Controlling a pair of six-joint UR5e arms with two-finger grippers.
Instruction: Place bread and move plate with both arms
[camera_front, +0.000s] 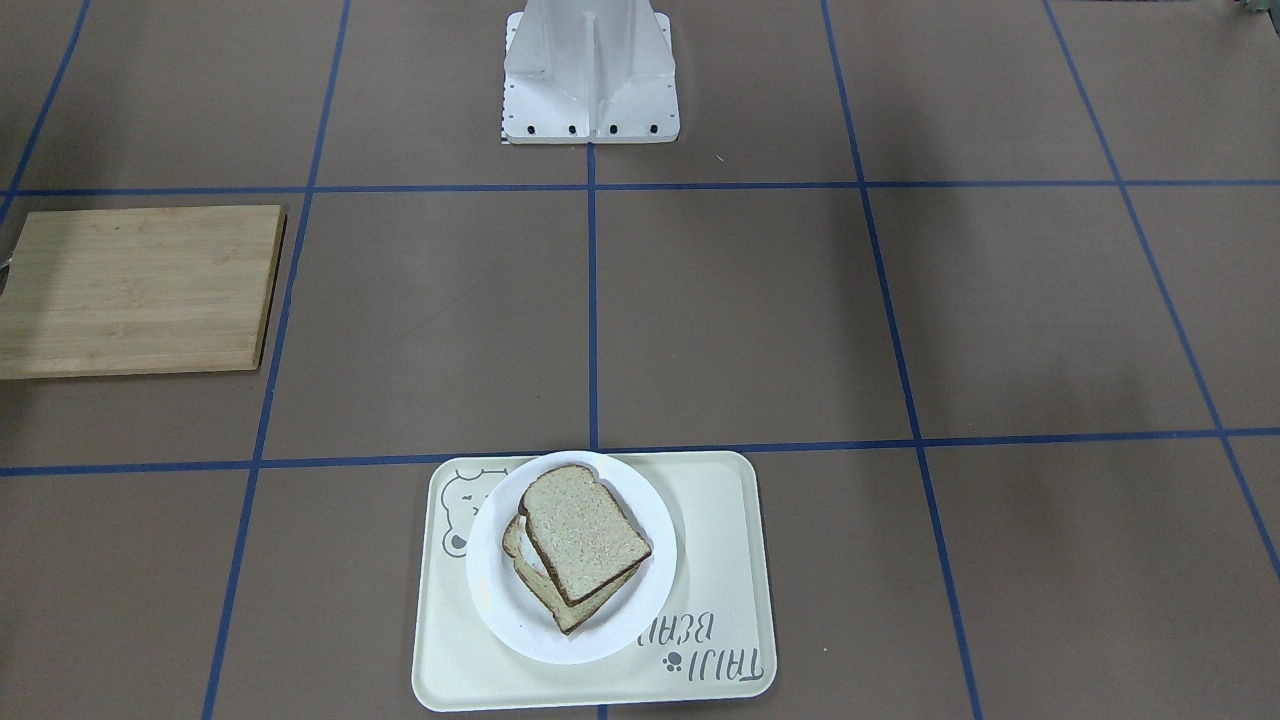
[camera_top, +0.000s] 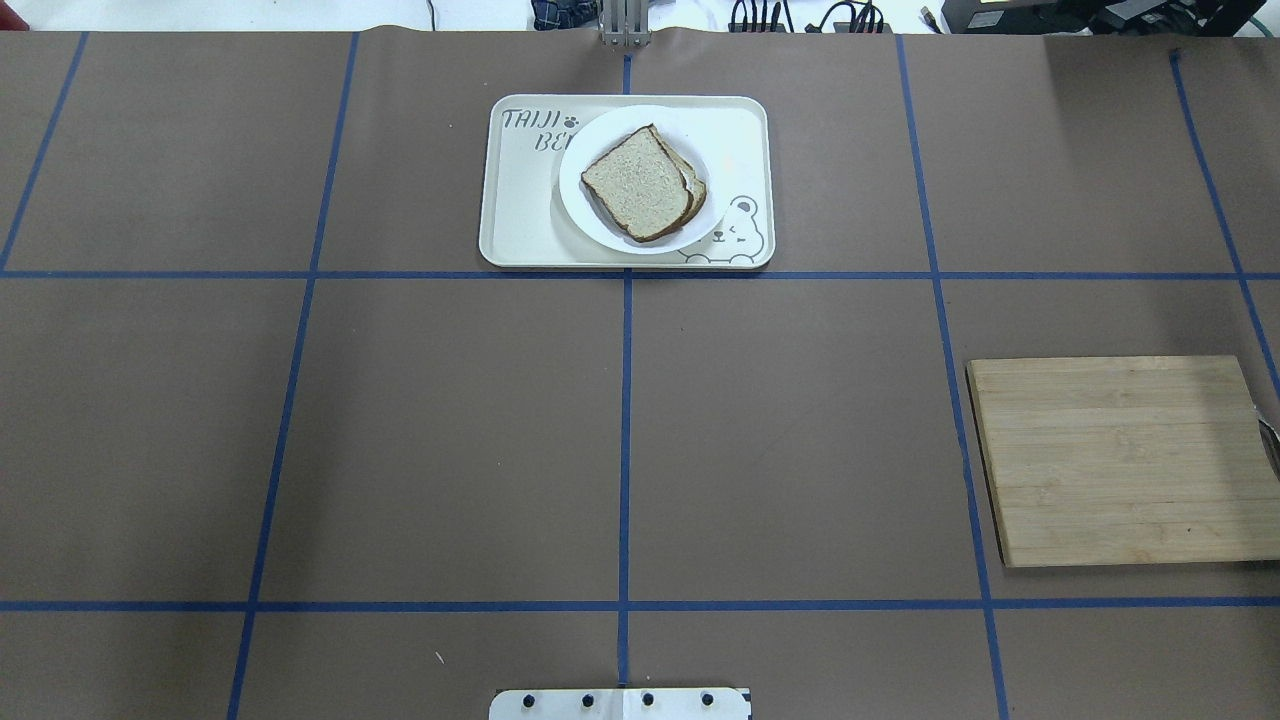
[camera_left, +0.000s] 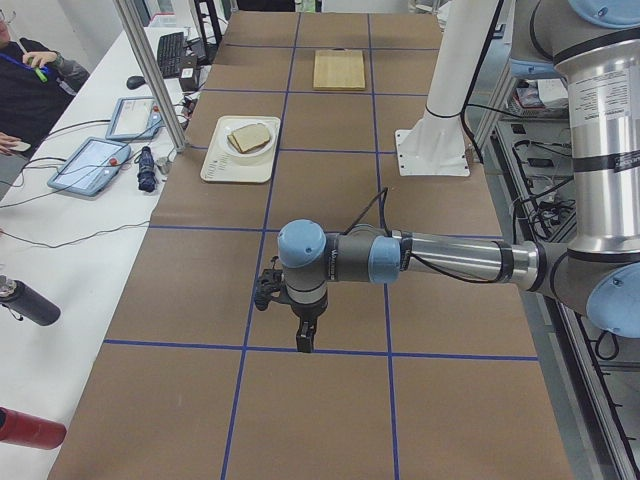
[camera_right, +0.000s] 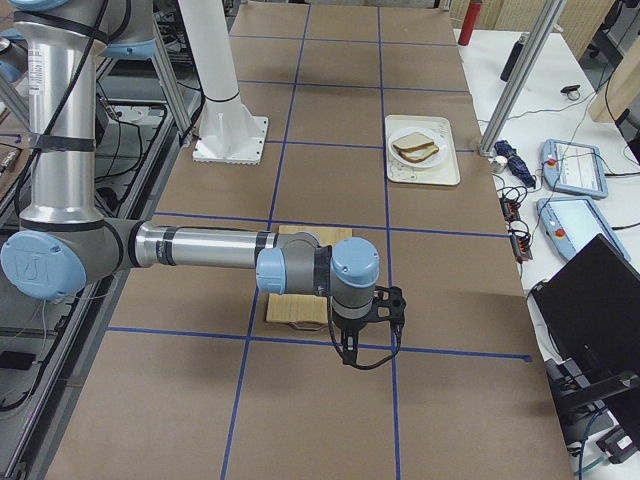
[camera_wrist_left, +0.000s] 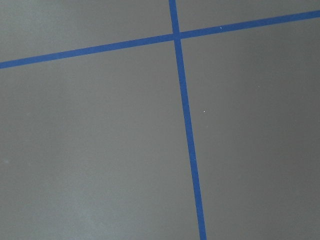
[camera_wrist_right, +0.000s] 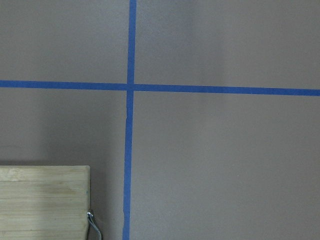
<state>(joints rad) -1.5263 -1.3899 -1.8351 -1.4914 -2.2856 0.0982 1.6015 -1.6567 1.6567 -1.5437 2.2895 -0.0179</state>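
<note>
A plain bread slice (camera_front: 585, 530) lies on top of a second slice (camera_front: 515, 545) on the round white plate (camera_front: 490, 585). The plate sits on the cream bear tray (camera_front: 720, 560) at the table's far edge. The overhead view shows the bread (camera_top: 635, 182), plate (camera_top: 720, 150) and tray (camera_top: 520, 200) too. The left gripper (camera_left: 305, 342) hangs above bare table at the robot's left end, far from the plate. The right gripper (camera_right: 348, 358) hangs beside the wooden board (camera_right: 300, 310). Both show only in side views, so I cannot tell if they are open or shut.
A wooden cutting board (camera_top: 1120, 460) lies on the robot's right side, with a metal handle (camera_wrist_right: 92, 225) at its outer edge. The white base post (camera_front: 590, 70) stands at the robot's side. An operator (camera_left: 30, 70) and tablets are at the side bench.
</note>
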